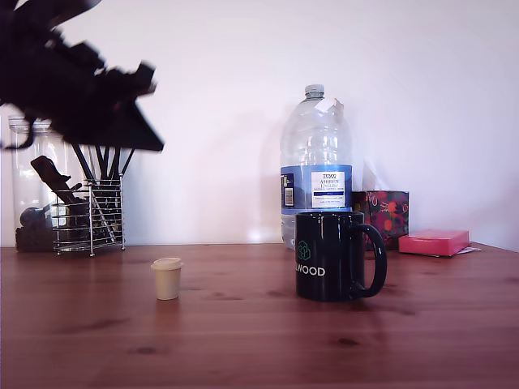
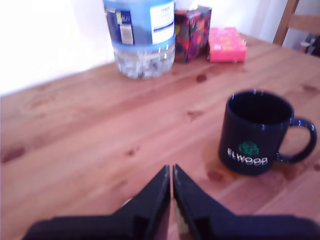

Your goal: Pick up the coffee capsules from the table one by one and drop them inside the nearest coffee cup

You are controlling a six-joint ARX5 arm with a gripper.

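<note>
A cream-beige coffee capsule (image 1: 167, 278) stands upright on the wooden table (image 1: 243, 340), toward the exterior view's left. The glossy black coffee cup (image 1: 328, 255) with white lettering stands to its right, handle pointing to the exterior view's right. My gripper (image 1: 152, 143) hangs blurred high above the table, up and to the left of the capsule. In the wrist view its fingers meet with only a thin slit, so my gripper (image 2: 171, 171) is shut with nothing seen between them. The cup (image 2: 255, 132) lies ahead, its dark inside not readable.
A large clear water bottle (image 1: 316, 166) stands behind the cup. A patterned box (image 1: 385, 212) and a pink box (image 1: 434, 241) sit at the back right. A wire utensil holder (image 1: 89, 215) and a glass jar (image 1: 32, 194) stand at the back left.
</note>
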